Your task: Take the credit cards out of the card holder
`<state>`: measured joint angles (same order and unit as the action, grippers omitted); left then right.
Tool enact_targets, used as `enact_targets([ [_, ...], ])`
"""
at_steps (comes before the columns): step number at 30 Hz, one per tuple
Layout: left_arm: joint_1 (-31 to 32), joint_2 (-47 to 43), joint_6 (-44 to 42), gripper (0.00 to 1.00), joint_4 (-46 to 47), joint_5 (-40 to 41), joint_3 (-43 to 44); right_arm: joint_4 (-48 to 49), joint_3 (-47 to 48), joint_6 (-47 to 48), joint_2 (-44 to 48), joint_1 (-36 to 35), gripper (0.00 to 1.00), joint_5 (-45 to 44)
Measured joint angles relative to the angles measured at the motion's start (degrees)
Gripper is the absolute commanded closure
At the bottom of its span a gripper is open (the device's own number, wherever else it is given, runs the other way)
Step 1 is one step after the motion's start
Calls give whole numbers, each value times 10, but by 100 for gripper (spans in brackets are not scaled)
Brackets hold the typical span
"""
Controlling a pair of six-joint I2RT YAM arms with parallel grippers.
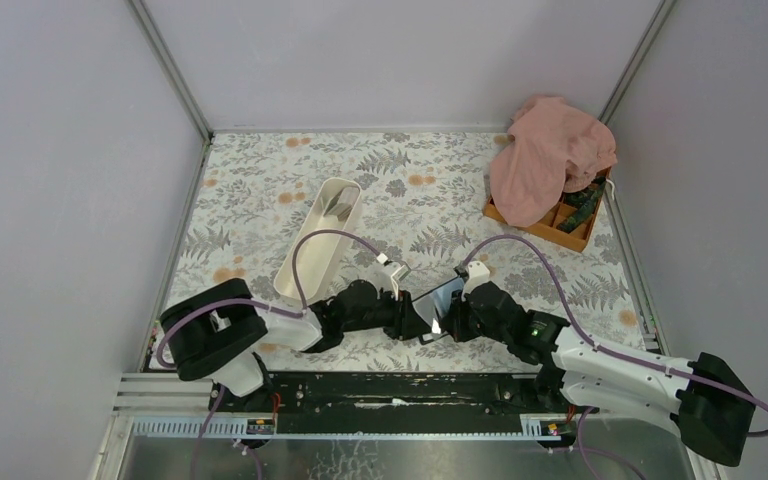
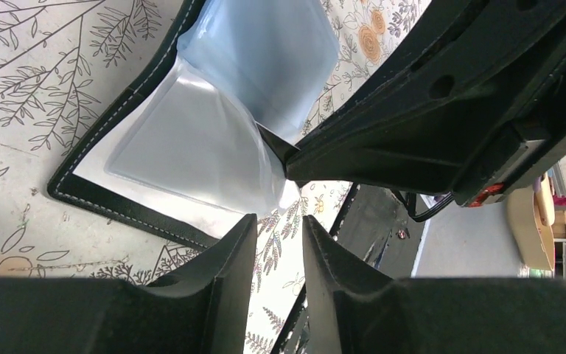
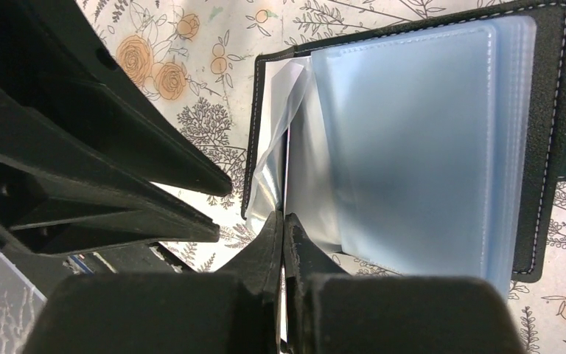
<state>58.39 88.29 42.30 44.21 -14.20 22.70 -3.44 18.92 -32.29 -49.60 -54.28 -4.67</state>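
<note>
1. Left gripper (image 2: 278, 225): the jaws stand a little apart, leaving a narrow gap. Nothing sits in the gap. The loose lower corner of a clear sleeve (image 2: 191, 140) hangs just ahead of the fingertips without touching them.

2. Right gripper (image 3: 283, 220): the jaws are pressed together. Their tips pinch the edge of the clear sleeve, which is drawn away from the rest of the stack and creased at the pinch.

3. Card holder (image 3: 542, 147): it lies open on the floral table cover (image 1: 260, 180), directly between the two grippers and immediately ahead of both sets of fingertips. The black cover with white stitching faces down. The stack of bluish plastic sleeves faces up, just beyond the right gripper's tips. Whether any card is inside the sleeves cannot be told.

4. White tray (image 1: 318, 245): it lies beyond the left gripper and to its left, well apart from the card holder. It holds a small grey item too small to identify.

5. Orange compartment box (image 1: 570, 232): it stands far beyond the right gripper, to its right, at the table's far corner. A pink cloth (image 1: 550, 155) is draped over most of it.
</note>
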Motion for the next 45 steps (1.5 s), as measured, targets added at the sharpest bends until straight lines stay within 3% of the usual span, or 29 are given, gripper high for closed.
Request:
enact_targets([
  [15,0,54,0,67,41,-6,17,10,0,-3,0,0,100,24],
  [17,0,62,2,75,49,-10,17,12,0,-4,0,0,100,27],
  [20,0,71,5,99,57,-15,17,12,0,-4,0,0,100,27],
  [21,0,73,7,100,61,-16,17,11,0,-4,0,0,100,27],
  [45,-33,76,37,100,113,-38,-16,12,-4,-10,28,0,100,12],
])
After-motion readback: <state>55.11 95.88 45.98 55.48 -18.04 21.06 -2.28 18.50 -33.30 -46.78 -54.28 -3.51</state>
